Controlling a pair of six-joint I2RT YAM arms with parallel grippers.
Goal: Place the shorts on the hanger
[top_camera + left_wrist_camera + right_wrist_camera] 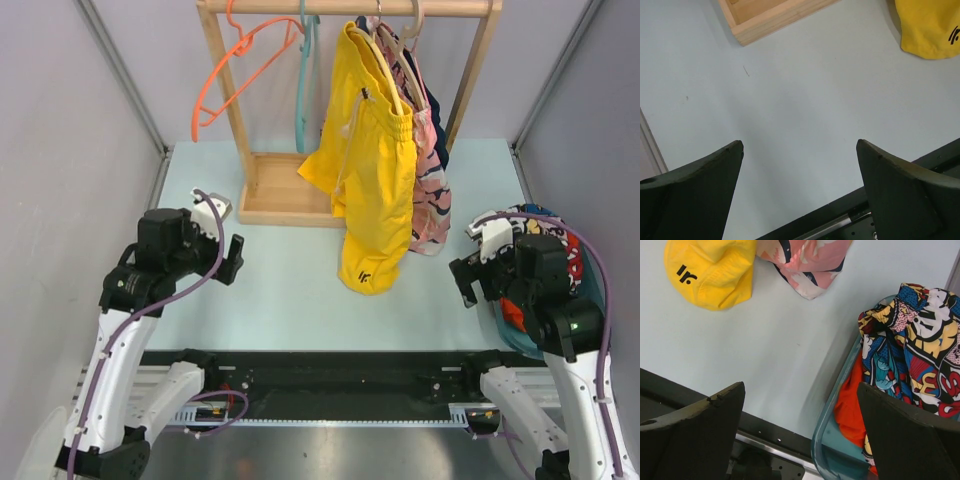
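My left gripper (800, 145) and right gripper (800, 385) both spread, empty. The multicolour comic-print fabric shorts (920, 345) heaped in teal plastic bin (826, 437); thin teal plastic hanger (301, 100) on wooden rail (350, 7).

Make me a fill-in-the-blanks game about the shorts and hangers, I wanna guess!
The comic-print shorts lie in a bin beside the ___ arm.
The teal hanger on the rack carries ___ clothes.
The left tool and right tool are both ___.
Missing words: right; no; open.
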